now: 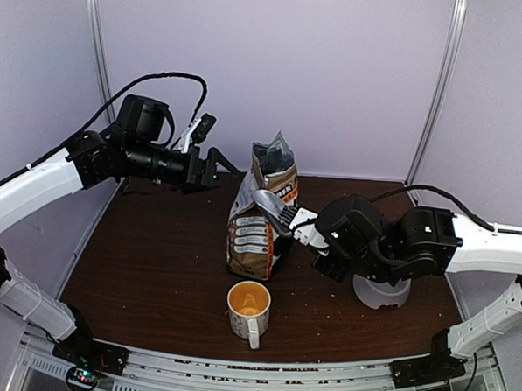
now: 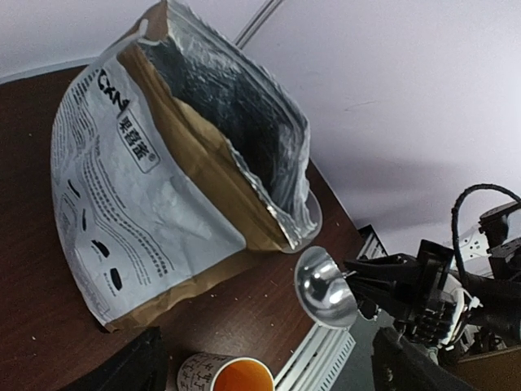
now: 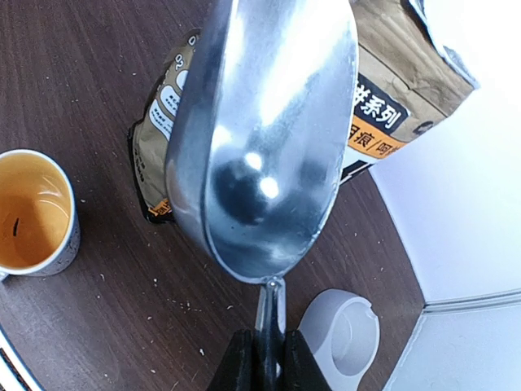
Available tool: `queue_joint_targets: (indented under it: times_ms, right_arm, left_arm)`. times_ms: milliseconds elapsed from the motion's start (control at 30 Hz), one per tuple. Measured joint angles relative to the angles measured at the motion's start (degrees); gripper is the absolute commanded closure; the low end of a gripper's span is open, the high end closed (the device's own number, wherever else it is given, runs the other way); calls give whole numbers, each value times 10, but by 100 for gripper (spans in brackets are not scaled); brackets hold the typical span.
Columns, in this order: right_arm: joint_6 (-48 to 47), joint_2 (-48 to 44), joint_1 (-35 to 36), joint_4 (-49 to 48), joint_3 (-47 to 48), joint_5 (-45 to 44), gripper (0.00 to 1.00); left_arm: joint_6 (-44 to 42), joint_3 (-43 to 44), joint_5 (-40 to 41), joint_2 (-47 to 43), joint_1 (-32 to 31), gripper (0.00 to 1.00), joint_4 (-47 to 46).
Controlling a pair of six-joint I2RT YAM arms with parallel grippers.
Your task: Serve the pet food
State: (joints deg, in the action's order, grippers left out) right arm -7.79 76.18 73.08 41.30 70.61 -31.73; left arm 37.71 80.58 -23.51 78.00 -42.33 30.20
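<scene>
Beside the standing white-and-tan printed bag [image 1: 258, 226], the right gripper [image 3: 264, 350] pinched an empty shiny metal scoop [image 3: 269, 138]. The left gripper [image 1: 214, 168] was spread, holding nothing. Pet food unseen, likely inside the bag. Scooping step; next, dip into the bag's mouth.

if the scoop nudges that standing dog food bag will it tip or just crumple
Probably crumples first: the bag looks like thin, creased foil-lined paper, its open mouth sagging. It may tip, since it stands tall on a narrow base. The bulging lower half suggests weight, which should steady it.
</scene>
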Motion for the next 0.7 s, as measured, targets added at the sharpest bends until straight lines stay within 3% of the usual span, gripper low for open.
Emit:
queue_joint_targets:
  times_ms: [233, 700]
  right_arm:
    - [-70, 27, 20, -21, 21, -38, 100]
    - [-131, 46, 36, -68, 27, -66, 100]
  left_arm:
    - [29, -19, -58, 3, -5, 16, -3]
    - [50, -27, -122, 34, -5, 79, -12]
